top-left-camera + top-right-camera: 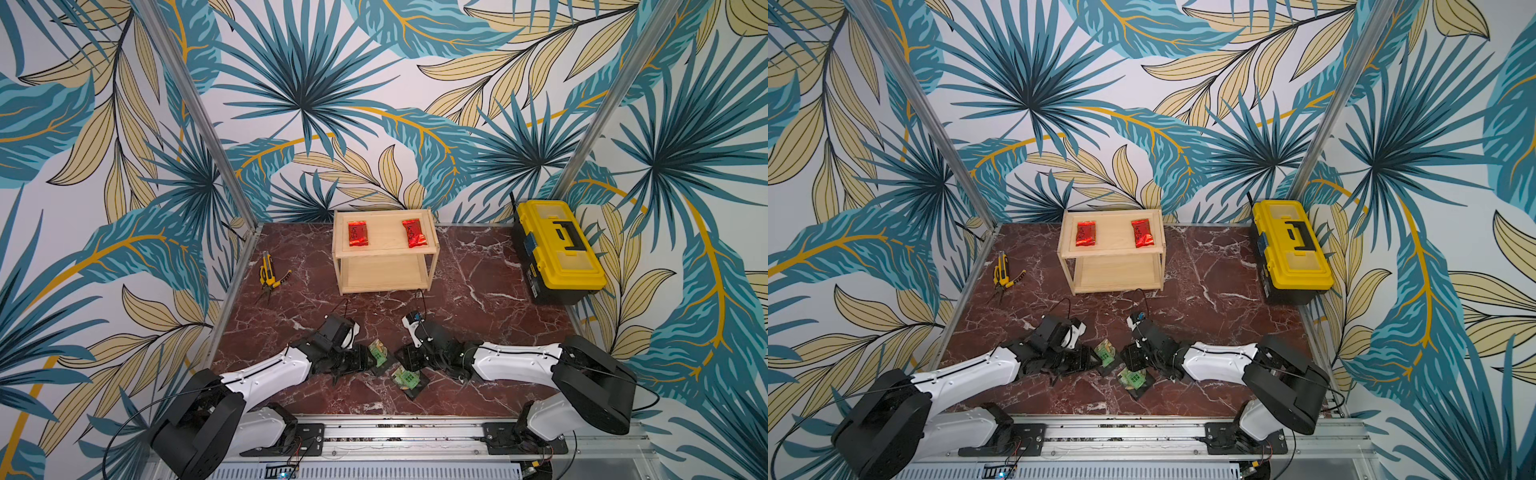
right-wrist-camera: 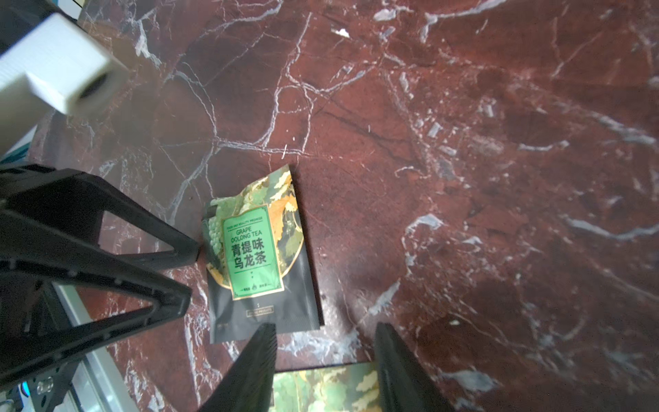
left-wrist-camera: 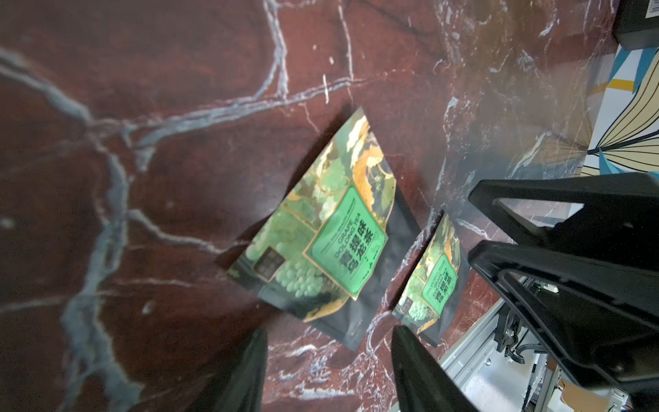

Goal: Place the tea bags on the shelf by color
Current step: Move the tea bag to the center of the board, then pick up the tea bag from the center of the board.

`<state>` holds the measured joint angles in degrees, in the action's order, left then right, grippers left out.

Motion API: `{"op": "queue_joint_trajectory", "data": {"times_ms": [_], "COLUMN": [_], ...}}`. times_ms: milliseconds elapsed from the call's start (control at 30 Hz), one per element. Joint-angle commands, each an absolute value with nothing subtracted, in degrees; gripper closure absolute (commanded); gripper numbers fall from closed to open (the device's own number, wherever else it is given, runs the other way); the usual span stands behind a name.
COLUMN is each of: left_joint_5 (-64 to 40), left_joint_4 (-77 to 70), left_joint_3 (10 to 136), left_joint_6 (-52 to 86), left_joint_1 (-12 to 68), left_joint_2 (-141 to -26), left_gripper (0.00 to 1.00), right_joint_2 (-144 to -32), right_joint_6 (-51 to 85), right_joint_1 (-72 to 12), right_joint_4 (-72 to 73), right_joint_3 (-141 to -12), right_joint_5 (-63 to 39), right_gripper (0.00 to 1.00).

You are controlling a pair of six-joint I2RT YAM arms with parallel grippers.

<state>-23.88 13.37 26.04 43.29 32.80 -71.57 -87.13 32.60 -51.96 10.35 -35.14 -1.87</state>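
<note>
Two red tea bags (image 1: 357, 233) (image 1: 414, 233) lie apart on the top tier of the pale wooden shelf (image 1: 384, 266); its lower tier looks bare. Two green tea bags (image 1: 379, 352) (image 1: 406, 377) lie on the marble near the front. My left gripper (image 3: 330, 330) is open, and a dark corner of the nearer green bag (image 3: 321, 242) reaches between its fingertips. My right gripper (image 2: 326, 325) is open low over the other green bag (image 2: 321, 388), which shows between its fingers. In both top views the two grippers (image 1: 371, 360) (image 1: 406, 358) face each other closely.
A yellow-and-black toolbox (image 1: 557, 249) stands at the back right. Yellow hand tools (image 1: 270, 274) lie at the back left. An aluminium rail (image 1: 395, 432) carrying both arm bases runs along the front edge. Patterned walls close in the table on three sides.
</note>
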Motion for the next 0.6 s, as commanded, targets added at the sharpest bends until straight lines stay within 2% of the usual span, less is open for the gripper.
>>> {"op": "queue_joint_trajectory", "data": {"times_ms": [0,367,500,567], "left_joint_5": [-22.3,-22.2,-22.4,-24.0], "left_joint_4": [12.9,12.4,12.4,11.3], "left_joint_3": [27.1,29.0,28.6,27.5], "left_joint_6": [41.9,38.1,37.4,37.4], "left_joint_1": [32.4,29.8,29.7,29.7], "left_joint_2": [-74.7,-76.3,-73.7,-71.2], "left_gripper": [0.40,0.42,0.47,0.58], "right_joint_2": [-88.9,-90.7,-91.1,-91.0], "right_joint_6": [34.0,37.3,38.5,39.2], "right_joint_1": [-51.6,-50.5,-49.9,-49.7], "right_joint_4": [13.5,16.4,17.0,17.5], "right_joint_3": [-33.8,-34.3,-34.4,-34.3], "right_joint_5": [-2.7,-7.4,-8.7,-8.8], "right_gripper": [0.50,0.50,0.50,0.50]}}
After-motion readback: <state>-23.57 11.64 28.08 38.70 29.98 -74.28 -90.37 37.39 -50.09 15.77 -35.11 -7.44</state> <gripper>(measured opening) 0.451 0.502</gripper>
